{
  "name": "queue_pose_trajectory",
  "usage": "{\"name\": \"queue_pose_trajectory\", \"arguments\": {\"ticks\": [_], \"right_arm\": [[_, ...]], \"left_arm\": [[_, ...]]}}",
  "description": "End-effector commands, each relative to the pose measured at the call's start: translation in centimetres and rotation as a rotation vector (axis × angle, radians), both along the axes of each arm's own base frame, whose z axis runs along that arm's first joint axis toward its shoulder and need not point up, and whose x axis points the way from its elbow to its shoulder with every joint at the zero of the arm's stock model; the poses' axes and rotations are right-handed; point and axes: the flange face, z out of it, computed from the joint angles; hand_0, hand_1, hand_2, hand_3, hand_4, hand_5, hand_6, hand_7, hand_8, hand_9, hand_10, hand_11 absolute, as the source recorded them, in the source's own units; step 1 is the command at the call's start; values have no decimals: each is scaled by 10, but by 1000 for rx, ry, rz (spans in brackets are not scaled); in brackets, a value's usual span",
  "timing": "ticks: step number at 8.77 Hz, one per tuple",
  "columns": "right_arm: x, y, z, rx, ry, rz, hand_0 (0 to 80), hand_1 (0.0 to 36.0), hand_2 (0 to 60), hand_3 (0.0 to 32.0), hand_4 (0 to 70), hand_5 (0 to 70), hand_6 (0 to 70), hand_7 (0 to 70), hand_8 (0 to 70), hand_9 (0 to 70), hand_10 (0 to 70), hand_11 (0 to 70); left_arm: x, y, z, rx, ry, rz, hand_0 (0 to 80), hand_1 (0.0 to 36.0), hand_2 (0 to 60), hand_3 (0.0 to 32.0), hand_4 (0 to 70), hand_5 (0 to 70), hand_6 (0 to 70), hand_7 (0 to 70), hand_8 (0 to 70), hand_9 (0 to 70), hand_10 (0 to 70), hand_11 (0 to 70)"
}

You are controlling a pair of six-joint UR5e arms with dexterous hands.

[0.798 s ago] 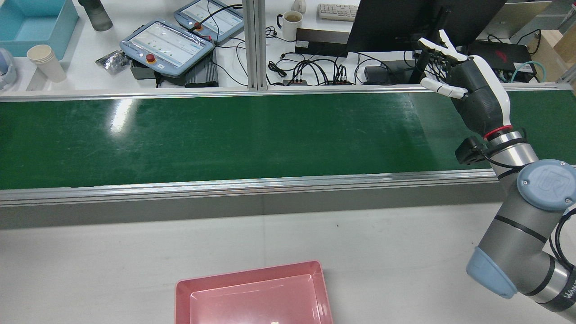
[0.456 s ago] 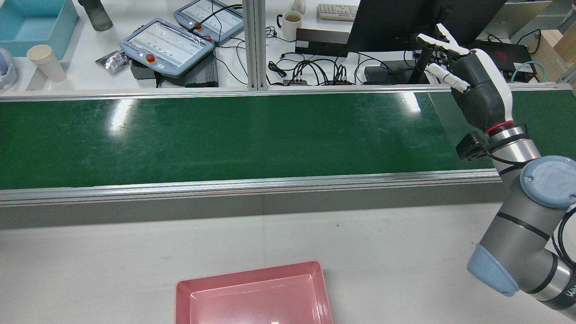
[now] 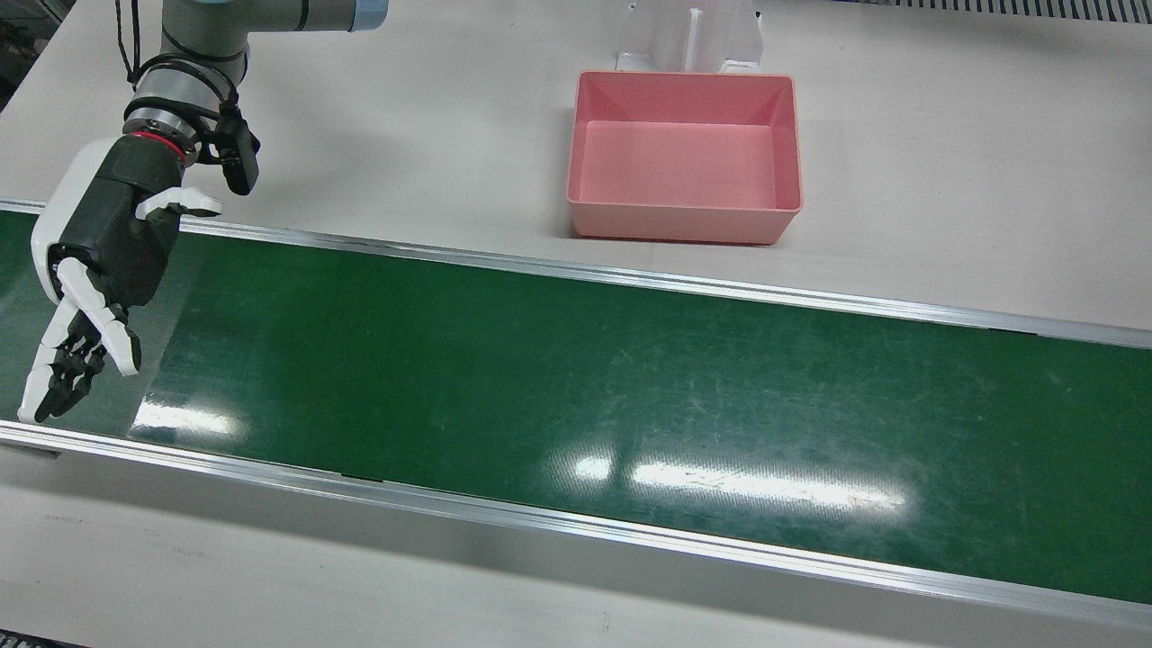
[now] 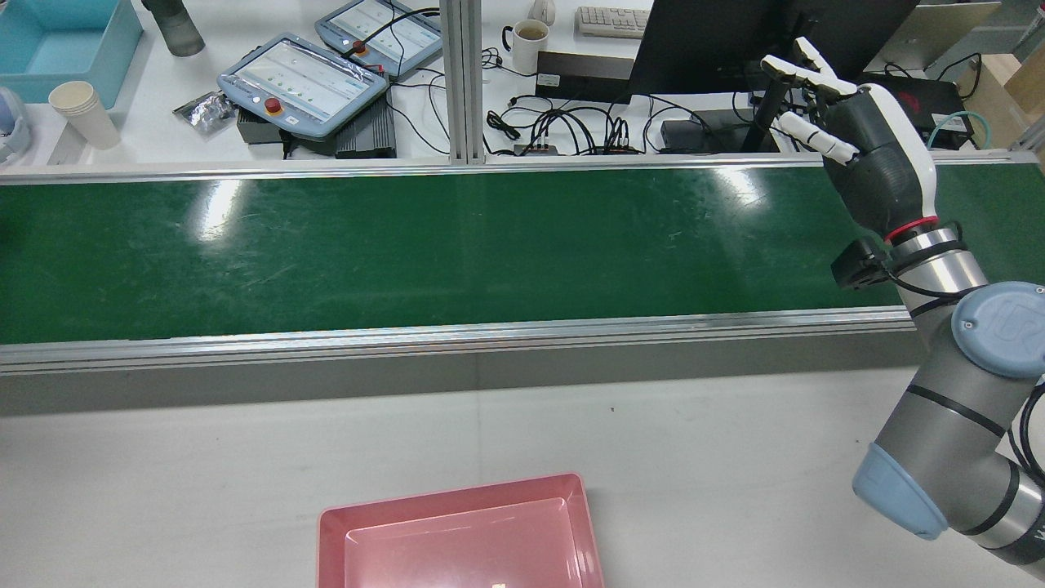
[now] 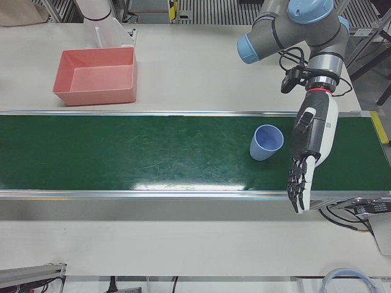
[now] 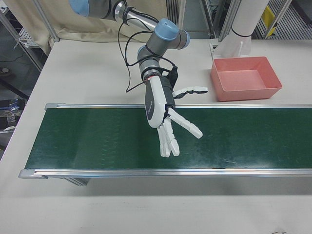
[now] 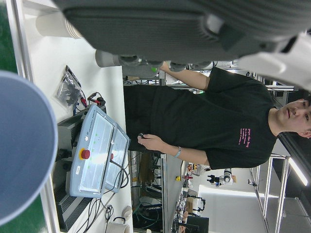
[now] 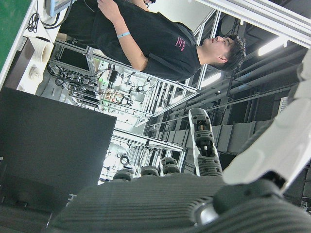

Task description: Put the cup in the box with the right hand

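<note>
The right hand (image 6: 165, 124) hovers open and empty above the belt (image 6: 97, 136); it should wait low until the blue cup (image 5: 266, 142) arrives.

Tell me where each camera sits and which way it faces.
Front: overhead, looking down on belt and box; right hand shows.
Rear: high behind, facing forward; right hand.
Left-front: operators' side, facing left hand beside cup.
Right-front: operators' side, facing right hand over belt.
Left hand: on hand, facing cup, person.
Right hand: on hand, facing person.
Front, rear share box, right hand.
</note>
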Motion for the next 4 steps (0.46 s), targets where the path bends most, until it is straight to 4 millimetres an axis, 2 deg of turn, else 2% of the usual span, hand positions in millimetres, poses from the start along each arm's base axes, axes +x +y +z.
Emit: {"name": "queue_pose_trajectory", "arguments": {"ticks": [1,2,4], "right_arm": [[-13,2,5,-9,9,-21,324,75,170,0,140,6,10,83,0,2,0,0],[-14,3,8,-15,18,-23,329,75,167,0,135,6,9,81,0,2,0,0],[-20,-1,31,-53,55,-27,354,83,178,0,124,9,8,77,0,1,0,0]], "left_arm": [[0,0,0,0,2,-1,0,0,0,0,0,0,0,0,0,0,0,0],[0,0,0,-1,0,-1,0,0,0,0,0,0,0,0,0,0,0,0],[0,0,-1,1,0,-1,0,0,0,0,0,0,0,0,0,0,0,0]]}}
